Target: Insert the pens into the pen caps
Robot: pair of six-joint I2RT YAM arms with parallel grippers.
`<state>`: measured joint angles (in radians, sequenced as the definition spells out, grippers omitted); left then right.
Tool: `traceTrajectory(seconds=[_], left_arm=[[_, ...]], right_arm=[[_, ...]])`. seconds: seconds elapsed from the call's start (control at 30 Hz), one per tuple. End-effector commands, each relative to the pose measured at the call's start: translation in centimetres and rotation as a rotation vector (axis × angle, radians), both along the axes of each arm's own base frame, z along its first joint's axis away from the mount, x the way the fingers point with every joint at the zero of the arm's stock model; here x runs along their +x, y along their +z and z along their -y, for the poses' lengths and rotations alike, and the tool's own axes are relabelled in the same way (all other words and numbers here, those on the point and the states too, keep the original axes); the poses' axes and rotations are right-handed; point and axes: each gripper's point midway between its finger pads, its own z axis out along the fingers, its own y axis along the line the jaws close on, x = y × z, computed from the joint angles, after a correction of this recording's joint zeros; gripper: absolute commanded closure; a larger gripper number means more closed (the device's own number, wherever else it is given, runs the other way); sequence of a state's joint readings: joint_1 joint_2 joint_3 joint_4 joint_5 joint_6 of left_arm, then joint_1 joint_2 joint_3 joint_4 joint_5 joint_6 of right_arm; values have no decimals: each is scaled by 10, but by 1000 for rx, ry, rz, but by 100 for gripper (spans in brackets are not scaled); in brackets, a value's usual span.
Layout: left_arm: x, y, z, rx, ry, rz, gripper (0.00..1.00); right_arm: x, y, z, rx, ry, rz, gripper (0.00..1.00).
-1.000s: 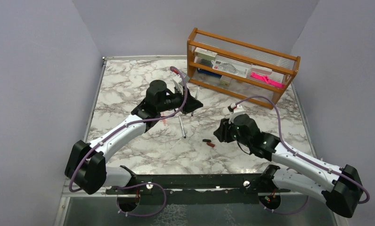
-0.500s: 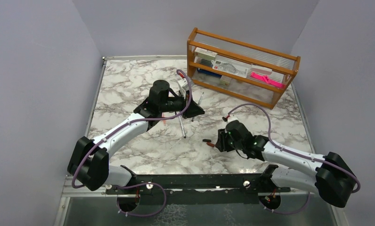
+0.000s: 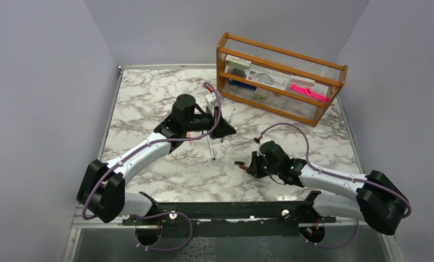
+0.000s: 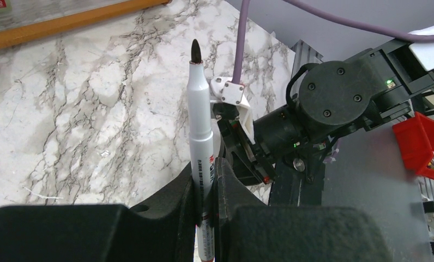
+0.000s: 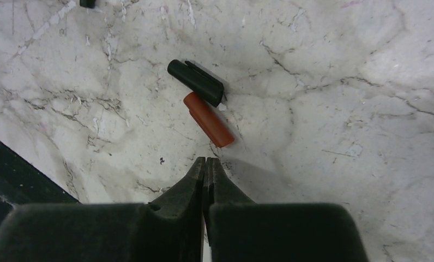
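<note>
My left gripper (image 4: pixel 206 164) is shut on a silvery-grey pen (image 4: pixel 200 125) with a dark tip, held above the table with the tip pointing away; from above the pen (image 3: pixel 229 119) sticks out beyond the fingers. A second grey pen (image 3: pixel 210 146) lies on the marble beside a translucent orange-red pen (image 3: pixel 191 136), mostly hidden under the left arm. The black cap (image 5: pixel 196 82) and dark red cap (image 5: pixel 208 119) lie side by side, touching. My right gripper (image 5: pixel 206 162) is shut and empty, its tips just short of the red cap. The caps show from above (image 3: pixel 240 164).
A wooden rack (image 3: pixel 280 76) with clear panels, boxes and a bright pink strip (image 3: pixel 308 91) stands at the back right. The black rail (image 3: pixel 220 210) runs along the near edge. Grey walls enclose the marble table (image 3: pixel 149 98).
My right gripper has moved down towards the two caps, the arm stretching lower. My left gripper, holding the pen, has shifted slightly towards the near edge and turned the pen.
</note>
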<state>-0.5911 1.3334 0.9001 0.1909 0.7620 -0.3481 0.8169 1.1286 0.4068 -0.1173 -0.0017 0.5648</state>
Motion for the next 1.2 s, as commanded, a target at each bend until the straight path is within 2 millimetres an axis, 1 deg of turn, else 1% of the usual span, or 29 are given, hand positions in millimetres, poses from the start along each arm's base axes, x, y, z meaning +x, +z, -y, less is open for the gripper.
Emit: traceTrajectory(seconds=[0.0, 0.07, 0.3, 0.57, 0.83, 1.03, 1.17], left_arm=[[-1, 4, 0, -9, -10, 22, 100], [-1, 3, -1, -3, -7, 22, 100], [0, 0, -2, 8, 4, 17, 100], [-1, -3, -3, 16, 7, 6, 100], [-1, -6, -4, 22, 14, 5, 100], [-1, -8, -3, 23, 8, -7, 100], [-2, -9, -5, 30, 12, -7, 100]], right_arm=[[-7, -1, -16, 89, 22, -37, 99], [-5, -5, -12, 86, -22, -46, 99], [14, -3, -5, 49, -114, 1, 99], [28, -12, -9, -1, -121, -9, 99], [49, -10, 0, -45, -148, 24, 99], [68, -1, -6, -48, -135, 61, 99], [75, 2, -15, -39, -110, 64, 99]])
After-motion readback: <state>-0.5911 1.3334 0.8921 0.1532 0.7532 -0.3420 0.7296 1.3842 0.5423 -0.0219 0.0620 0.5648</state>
